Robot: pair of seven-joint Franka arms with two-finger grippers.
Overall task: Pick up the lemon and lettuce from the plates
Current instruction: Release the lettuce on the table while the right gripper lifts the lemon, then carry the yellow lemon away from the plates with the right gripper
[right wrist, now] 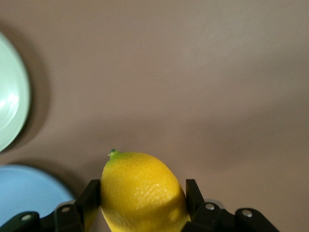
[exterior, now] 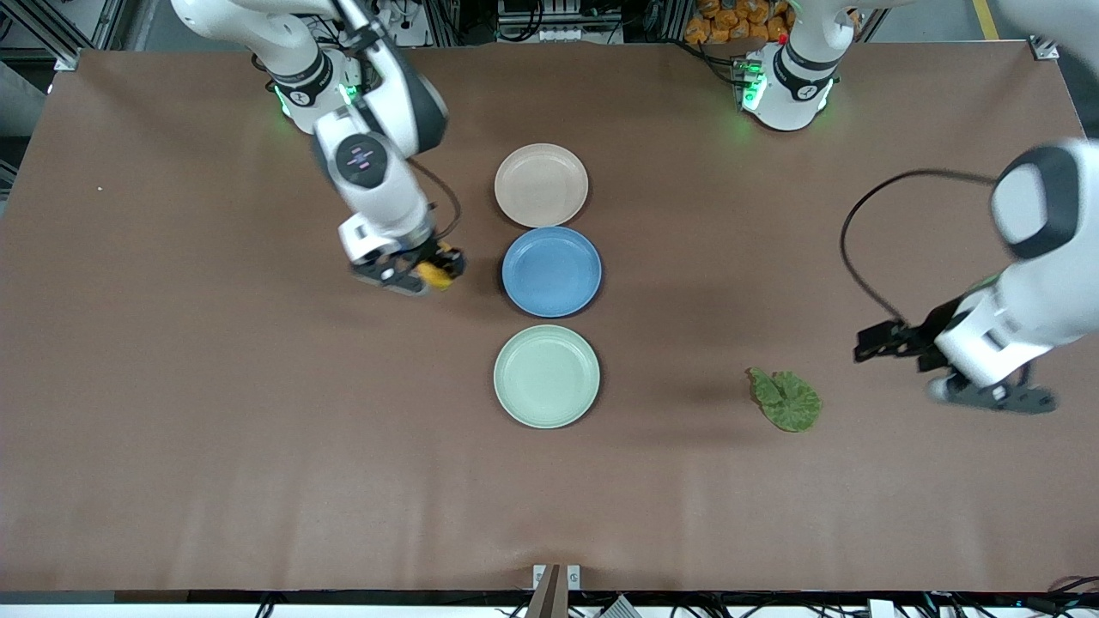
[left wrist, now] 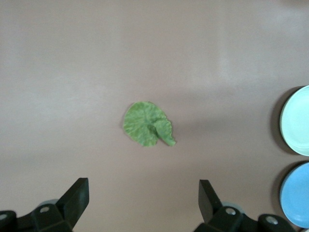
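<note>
Brown table (exterior: 215, 429) carries three bare plates in a row: beige-pink plate (exterior: 541, 184), blue plate (exterior: 551, 271), mint plate (exterior: 546, 376). Right gripper (exterior: 421, 273) hangs straight down over the table beside the blue plate, clamped on the lemon (exterior: 434, 275). Lettuce (exterior: 786, 400) lies flat toward the left arm's end. Left gripper (left wrist: 143, 195) hovers near it, fingers spread wide.

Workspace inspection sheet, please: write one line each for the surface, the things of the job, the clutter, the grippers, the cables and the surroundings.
Surface: brown table, flat.
Job's things: lemon held in the right gripper; lettuce on the table toward the left arm's end; beige-pink plate and mint plate both empty.
Clutter: blue plate between them, empty.
Grippers: right shut on the lemon, over the table beside the blue plate; left gripper open, over the table beside the lettuce.
Cables: black cable looping to the left arm.
Surroundings: orange items past the table edge.
</note>
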